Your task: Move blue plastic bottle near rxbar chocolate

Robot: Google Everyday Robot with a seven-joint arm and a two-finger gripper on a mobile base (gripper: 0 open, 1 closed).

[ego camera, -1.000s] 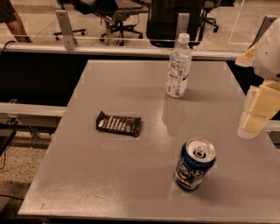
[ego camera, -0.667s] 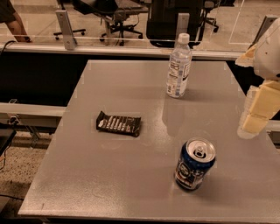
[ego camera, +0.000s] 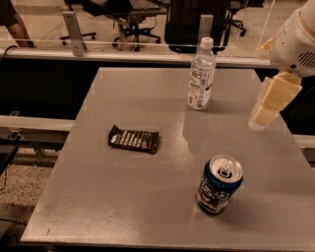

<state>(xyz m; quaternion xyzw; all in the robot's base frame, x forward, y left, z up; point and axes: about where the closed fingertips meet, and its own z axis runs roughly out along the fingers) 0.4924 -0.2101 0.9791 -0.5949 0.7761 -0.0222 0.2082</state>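
Observation:
The blue plastic bottle [ego camera: 201,75] stands upright at the far middle of the grey table [ego camera: 123,197], clear with a white cap and a white-and-blue label. The rxbar chocolate [ego camera: 134,139] lies flat in its dark wrapper left of the table's middle. My gripper [ego camera: 268,106] hangs at the right edge of the table, pale and blocky, pointing down, to the right of the bottle and well apart from it. It holds nothing that I can see.
A blue metal can [ego camera: 219,184] with an open top stands near the front right of the table. A rail with a glass panel [ego camera: 123,47] runs behind the table, with office chairs [ego camera: 128,15] beyond it.

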